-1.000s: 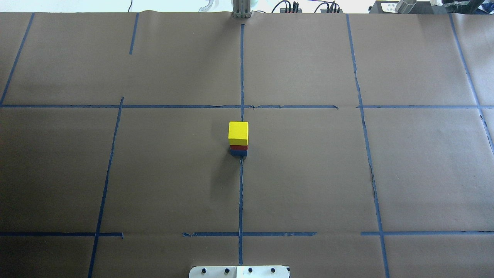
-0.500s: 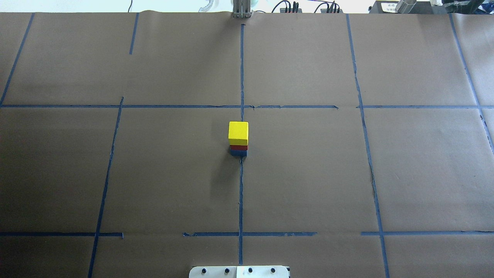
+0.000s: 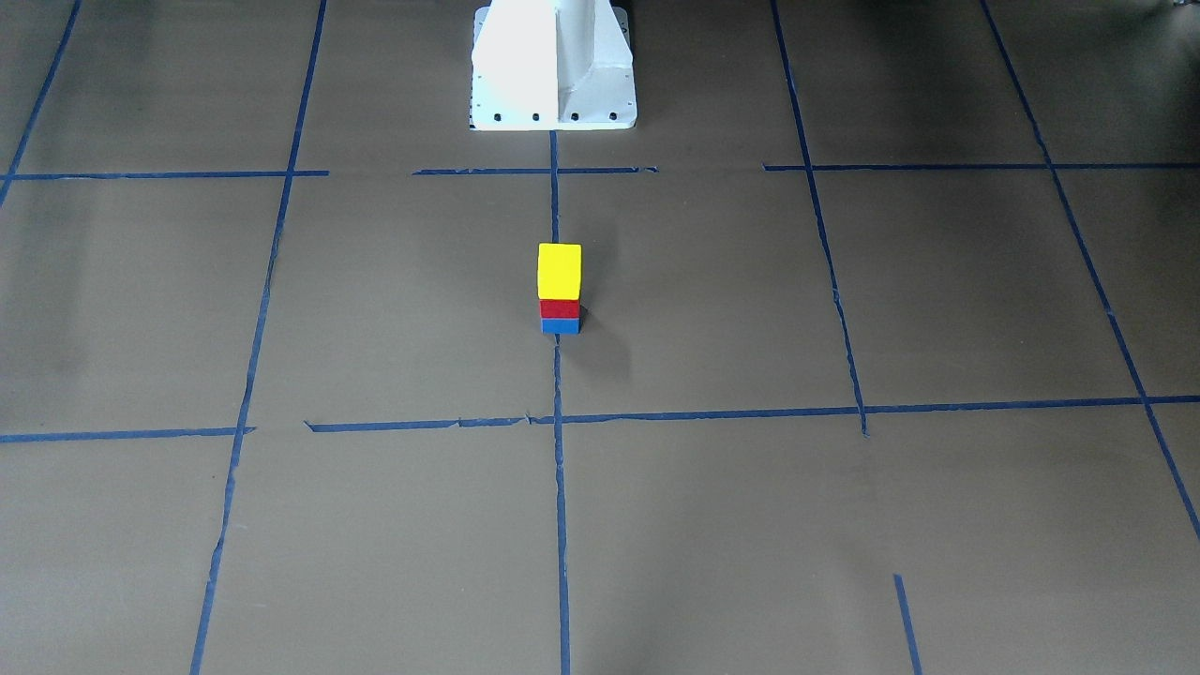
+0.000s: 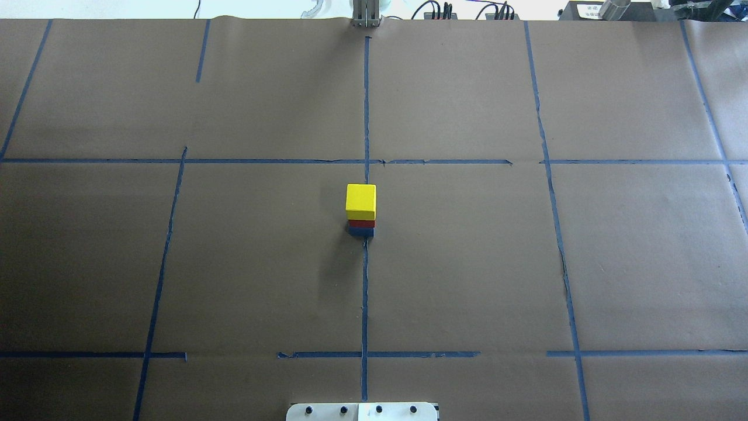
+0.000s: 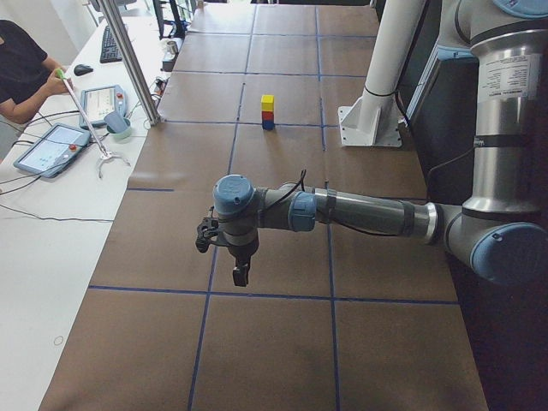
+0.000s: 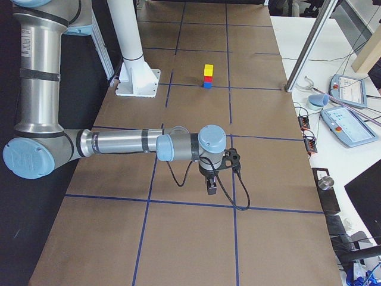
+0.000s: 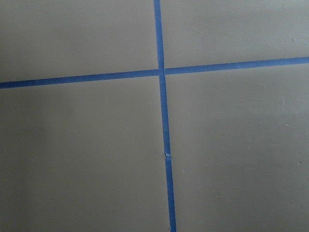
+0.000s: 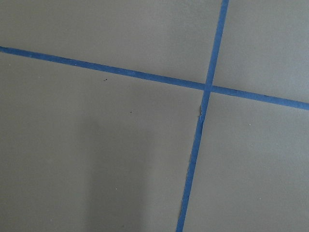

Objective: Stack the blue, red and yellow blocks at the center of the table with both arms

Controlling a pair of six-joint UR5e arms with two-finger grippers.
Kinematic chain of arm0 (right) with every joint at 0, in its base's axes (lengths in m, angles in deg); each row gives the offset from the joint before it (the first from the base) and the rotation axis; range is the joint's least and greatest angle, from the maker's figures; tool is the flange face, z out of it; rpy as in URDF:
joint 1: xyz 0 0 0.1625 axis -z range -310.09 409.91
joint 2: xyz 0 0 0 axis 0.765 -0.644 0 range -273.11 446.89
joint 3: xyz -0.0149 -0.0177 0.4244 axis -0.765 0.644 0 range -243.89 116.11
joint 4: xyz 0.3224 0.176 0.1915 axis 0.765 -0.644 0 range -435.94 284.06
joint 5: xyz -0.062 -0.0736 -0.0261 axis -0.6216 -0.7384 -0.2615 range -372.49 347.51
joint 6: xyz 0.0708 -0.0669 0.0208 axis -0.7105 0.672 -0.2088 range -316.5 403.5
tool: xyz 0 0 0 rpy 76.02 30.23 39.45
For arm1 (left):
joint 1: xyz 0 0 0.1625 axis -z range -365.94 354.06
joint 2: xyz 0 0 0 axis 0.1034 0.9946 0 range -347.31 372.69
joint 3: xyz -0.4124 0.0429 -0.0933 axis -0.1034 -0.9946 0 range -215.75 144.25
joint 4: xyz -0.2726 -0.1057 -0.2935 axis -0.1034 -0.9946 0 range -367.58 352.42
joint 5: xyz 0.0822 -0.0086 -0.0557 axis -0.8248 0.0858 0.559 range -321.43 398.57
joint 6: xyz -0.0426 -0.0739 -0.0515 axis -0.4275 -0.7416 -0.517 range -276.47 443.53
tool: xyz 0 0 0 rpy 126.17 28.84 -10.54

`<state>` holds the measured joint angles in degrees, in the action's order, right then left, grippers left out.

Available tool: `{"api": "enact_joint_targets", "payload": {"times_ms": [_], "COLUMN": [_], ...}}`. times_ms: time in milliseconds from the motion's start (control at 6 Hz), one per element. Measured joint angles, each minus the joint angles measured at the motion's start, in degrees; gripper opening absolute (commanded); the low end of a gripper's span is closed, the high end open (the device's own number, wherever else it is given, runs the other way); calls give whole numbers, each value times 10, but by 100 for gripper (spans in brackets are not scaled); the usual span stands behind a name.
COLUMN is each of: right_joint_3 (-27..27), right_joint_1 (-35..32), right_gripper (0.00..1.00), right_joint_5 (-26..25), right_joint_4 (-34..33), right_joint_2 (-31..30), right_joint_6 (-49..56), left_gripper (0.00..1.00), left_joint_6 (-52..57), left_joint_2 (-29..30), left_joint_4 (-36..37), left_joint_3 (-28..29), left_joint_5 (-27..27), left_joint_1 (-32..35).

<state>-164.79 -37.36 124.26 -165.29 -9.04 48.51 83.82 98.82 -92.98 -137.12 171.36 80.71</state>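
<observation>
A stack stands at the table's center: the yellow block (image 4: 360, 199) on the red block (image 4: 362, 223) on the blue block (image 4: 361, 231). It also shows in the front view, yellow (image 3: 560, 270), red (image 3: 560, 307), blue (image 3: 560, 325), and small in the side views (image 5: 268, 112) (image 6: 208, 76). My left gripper (image 5: 241, 275) hangs over the table's left end, far from the stack. My right gripper (image 6: 210, 187) hangs over the right end. Both show only in the side views, so I cannot tell whether they are open or shut. The wrist views show only brown paper and tape.
Brown paper with blue tape lines (image 4: 365, 117) covers the table. The robot's white base (image 3: 553, 66) stands at the near edge. Operators' tablets (image 5: 53, 147) (image 6: 348, 89) and a metal post (image 5: 137, 64) lie beyond the far edge.
</observation>
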Motion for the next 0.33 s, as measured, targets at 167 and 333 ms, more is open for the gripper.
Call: {"api": "enact_joint_targets", "payload": {"times_ms": [167,333], "right_joint_3": [-1,-2], "right_joint_1": [0,0], "right_gripper": [100,100], "right_joint_5": [1,5], "right_joint_4": [0,1], "right_joint_2": [0,-1], "right_joint_6": [0,0], "left_gripper": [100,100], "left_joint_6": [0,0], "left_joint_2": [0,0], "left_joint_4": [1,2], "left_joint_3": [0,0], "left_joint_5": [0,0], "left_joint_1": [-2,-2]}}
